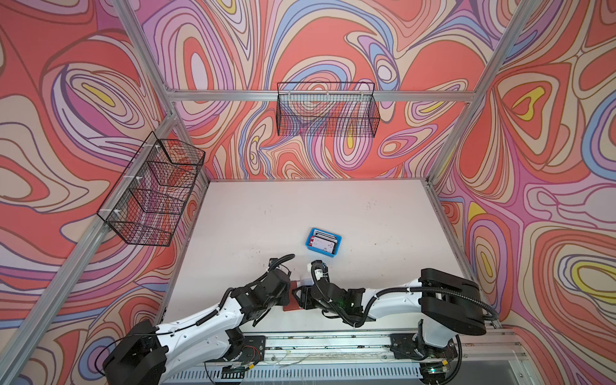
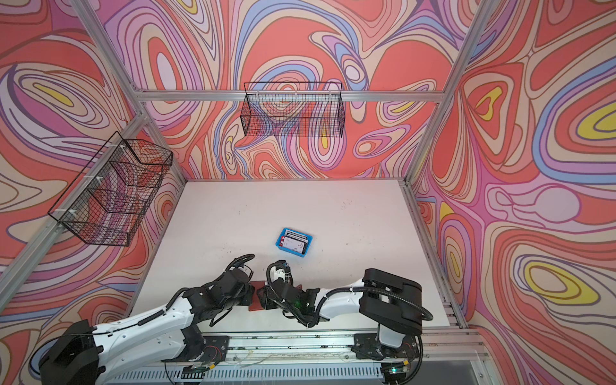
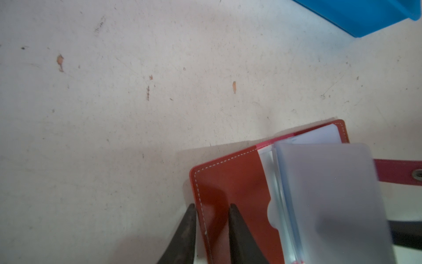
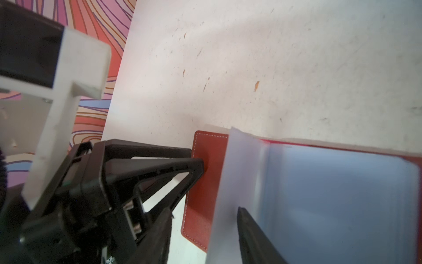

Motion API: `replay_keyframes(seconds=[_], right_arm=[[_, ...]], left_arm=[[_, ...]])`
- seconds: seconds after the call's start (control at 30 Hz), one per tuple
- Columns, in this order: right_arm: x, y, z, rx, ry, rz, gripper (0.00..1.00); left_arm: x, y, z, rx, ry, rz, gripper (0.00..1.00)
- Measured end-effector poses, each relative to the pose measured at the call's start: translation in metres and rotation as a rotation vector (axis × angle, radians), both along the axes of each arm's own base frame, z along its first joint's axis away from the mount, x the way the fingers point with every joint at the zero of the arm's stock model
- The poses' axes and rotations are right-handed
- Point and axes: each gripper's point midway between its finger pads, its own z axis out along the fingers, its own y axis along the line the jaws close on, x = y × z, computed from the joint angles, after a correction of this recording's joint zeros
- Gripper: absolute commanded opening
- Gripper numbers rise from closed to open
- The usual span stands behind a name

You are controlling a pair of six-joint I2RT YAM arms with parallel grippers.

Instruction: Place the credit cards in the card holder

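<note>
I see the card holder lying open on the surface between my arms, long axis left-right, strap pointing right. My left jaws, slightly parted, rest on its cover edge. My right jaws, half open, straddle an upright sleeve page.

Lab test cell — aluminium frame, (swirl-print) walls

card holder: on table | credit cards: in blue tray
</note>
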Motion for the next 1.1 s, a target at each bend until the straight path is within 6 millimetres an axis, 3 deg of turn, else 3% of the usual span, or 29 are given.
replay_keyframes(seconds=[0.37, 0.53, 0.97, 1.1], right_arm=[[-0.004, 0.007, -0.016, 0.0, 0.022, 0.029, 0.51], [-0.006, 0.009, -0.032, -0.016, 0.036, 0.038, 0.5], [-0.008, 0.013, -0.026, 0.0, 0.029, 0.063, 0.55], [-0.004, 0.007, -0.003, 0.009, -0.002, 0.049, 0.55]], left_arm=[[-0.001, 0.006, 0.002, 0.013, -0.009, 0.015, 0.3], [0.0, 0.015, 0.01, 0.012, -0.045, 0.05, 0.33], [-0.003, 0.024, 0.018, -0.001, -0.074, 0.07, 0.35], [-0.004, 0.023, 0.017, -0.004, -0.067, 0.064, 0.36]])
